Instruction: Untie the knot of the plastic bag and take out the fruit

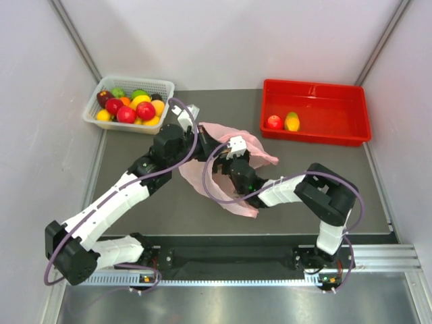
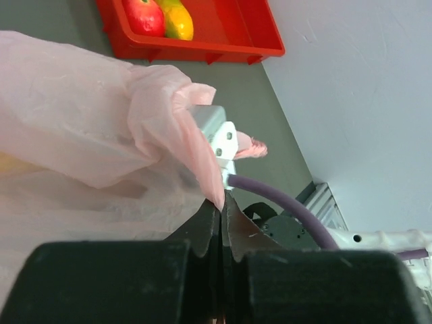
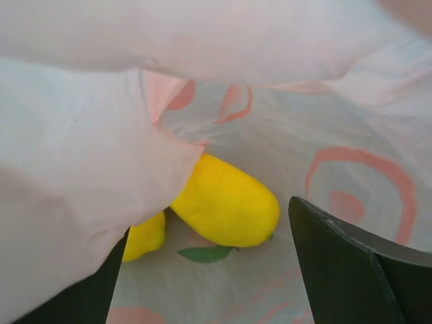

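Note:
The pink plastic bag (image 1: 251, 145) lies crumpled at the table's middle, and the knot does not show. My left gripper (image 2: 221, 202) is shut on a fold of the bag's film (image 2: 81, 128), and in the top view it (image 1: 204, 146) holds the bag up near its upper middle. My right gripper (image 3: 209, 270) is open inside the bag's mouth. Its dark fingers (image 3: 344, 263) stand either side of a larger yellow oval fruit (image 3: 226, 202) without touching it. A smaller yellow fruit (image 3: 145, 236) lies half under the film to the left. A red apple (image 1: 274, 122) and a mango (image 1: 291, 121) lie in the red tray (image 1: 331, 111).
A white basket (image 1: 164, 86) with a pile of several red, yellow and green fruits stands at the back left. The red tray stands at the back right, with white walls close behind and beside the table. The right arm's purple cable (image 2: 283, 206) loops over the bag.

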`<state>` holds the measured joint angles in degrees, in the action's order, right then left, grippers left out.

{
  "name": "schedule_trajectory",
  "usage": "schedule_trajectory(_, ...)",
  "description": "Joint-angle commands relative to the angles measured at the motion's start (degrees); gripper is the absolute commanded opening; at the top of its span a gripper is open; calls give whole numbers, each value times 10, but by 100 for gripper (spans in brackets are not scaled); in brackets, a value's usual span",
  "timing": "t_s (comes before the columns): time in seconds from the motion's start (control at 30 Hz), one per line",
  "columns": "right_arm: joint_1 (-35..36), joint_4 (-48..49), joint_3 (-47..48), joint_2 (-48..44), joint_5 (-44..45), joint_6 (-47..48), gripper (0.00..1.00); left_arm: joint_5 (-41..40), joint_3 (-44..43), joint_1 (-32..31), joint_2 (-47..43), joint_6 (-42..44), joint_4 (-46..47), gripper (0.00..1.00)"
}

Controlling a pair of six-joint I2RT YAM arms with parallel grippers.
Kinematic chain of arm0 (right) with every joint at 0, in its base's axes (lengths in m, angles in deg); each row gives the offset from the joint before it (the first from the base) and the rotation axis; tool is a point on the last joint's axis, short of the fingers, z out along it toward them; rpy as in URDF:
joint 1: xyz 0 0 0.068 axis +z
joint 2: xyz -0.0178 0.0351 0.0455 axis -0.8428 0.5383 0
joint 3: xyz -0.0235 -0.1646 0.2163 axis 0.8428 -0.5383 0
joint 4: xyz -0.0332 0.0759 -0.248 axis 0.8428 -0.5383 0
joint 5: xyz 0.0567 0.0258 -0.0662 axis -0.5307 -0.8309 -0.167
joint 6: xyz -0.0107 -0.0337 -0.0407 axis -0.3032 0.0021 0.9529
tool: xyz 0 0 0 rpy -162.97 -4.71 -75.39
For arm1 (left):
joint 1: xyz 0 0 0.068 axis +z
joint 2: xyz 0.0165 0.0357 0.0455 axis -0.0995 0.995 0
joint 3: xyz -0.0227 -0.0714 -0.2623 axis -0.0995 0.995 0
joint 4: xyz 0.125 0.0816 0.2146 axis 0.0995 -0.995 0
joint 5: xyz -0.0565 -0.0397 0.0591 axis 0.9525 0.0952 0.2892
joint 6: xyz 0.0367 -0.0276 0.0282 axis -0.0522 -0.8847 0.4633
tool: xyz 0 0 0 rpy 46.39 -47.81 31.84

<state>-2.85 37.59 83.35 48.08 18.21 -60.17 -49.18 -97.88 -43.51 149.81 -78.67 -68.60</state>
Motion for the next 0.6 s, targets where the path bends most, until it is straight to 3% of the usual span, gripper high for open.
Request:
schedule_trajectory(0.0, -6, -67, 37, 33, -42, -10, 98, -7, -1, -10, -17, 18, 12, 0)
schedule_trajectory(0.57, -60, -154, 183, 156, -127, -22, 100, -65, 111, -9, -24, 48, 25, 0)
